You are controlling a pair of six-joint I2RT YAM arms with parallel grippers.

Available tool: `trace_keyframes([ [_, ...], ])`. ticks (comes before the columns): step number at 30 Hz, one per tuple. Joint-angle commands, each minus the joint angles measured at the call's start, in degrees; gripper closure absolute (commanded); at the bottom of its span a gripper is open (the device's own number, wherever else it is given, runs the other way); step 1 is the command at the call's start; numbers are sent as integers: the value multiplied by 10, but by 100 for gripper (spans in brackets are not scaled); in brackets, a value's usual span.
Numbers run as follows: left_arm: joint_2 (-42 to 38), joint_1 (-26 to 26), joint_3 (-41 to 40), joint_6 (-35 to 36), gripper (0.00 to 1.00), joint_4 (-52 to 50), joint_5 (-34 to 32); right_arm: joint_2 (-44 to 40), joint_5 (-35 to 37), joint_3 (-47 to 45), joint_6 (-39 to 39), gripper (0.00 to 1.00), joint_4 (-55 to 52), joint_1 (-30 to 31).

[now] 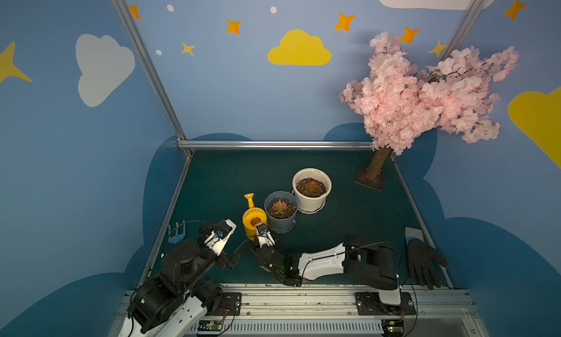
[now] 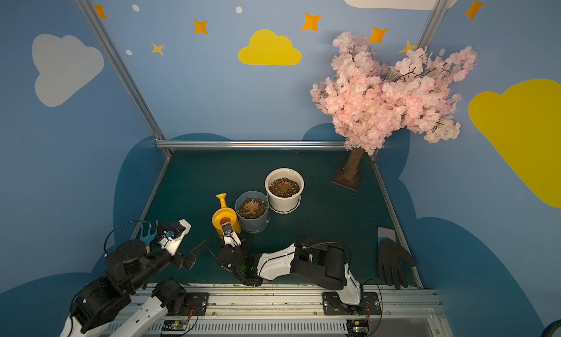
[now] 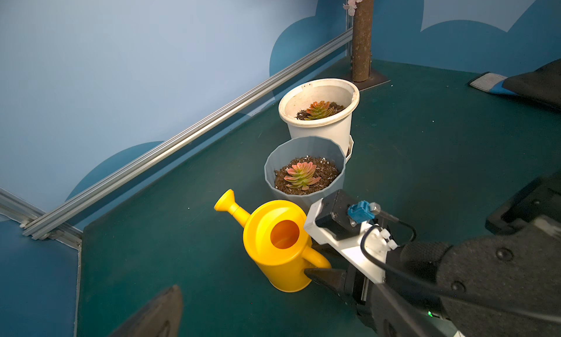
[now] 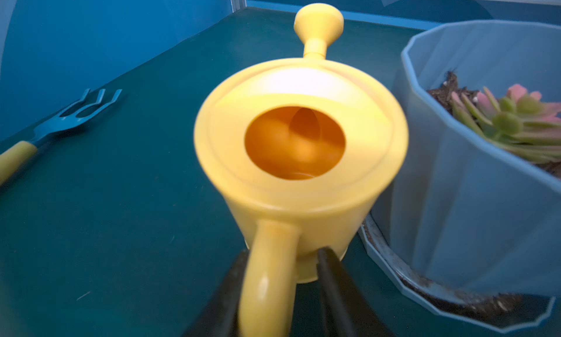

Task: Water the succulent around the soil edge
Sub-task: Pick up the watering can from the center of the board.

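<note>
Right gripper (image 4: 282, 253) straddles watering can (image 4: 300, 199) handle, clamp unclear; spout points straight away; blue-pot succulent (image 4: 513, 120) ahead-right. Left gripper (image 2: 196, 255) apart, farther.

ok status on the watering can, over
Right end effector straddling watering can handle, grip unconfirmed. Left end effector open, off to the side. Can upright on mat, blue pot close alongside.

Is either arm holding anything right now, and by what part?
The right gripper straddles the handle of the watering can; a firm grip cannot be told. The left gripper holds nothing.
</note>
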Motion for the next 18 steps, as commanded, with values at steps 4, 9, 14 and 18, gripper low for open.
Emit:
trace_keyframes([
  [4,-3,3,-5,7,0,11,11,-19,-21,-12,-17,89,3,3],
  [9,0,3,-4,6,0,12,18,-71,-38,-52,-46,100,18,8],
  [14,4,3,0,4,0,15,35,-157,-97,-96,-79,100,-9,9],
  [18,13,3,7,4,0,15,68,-281,-145,-125,-103,100,-133,8],
])
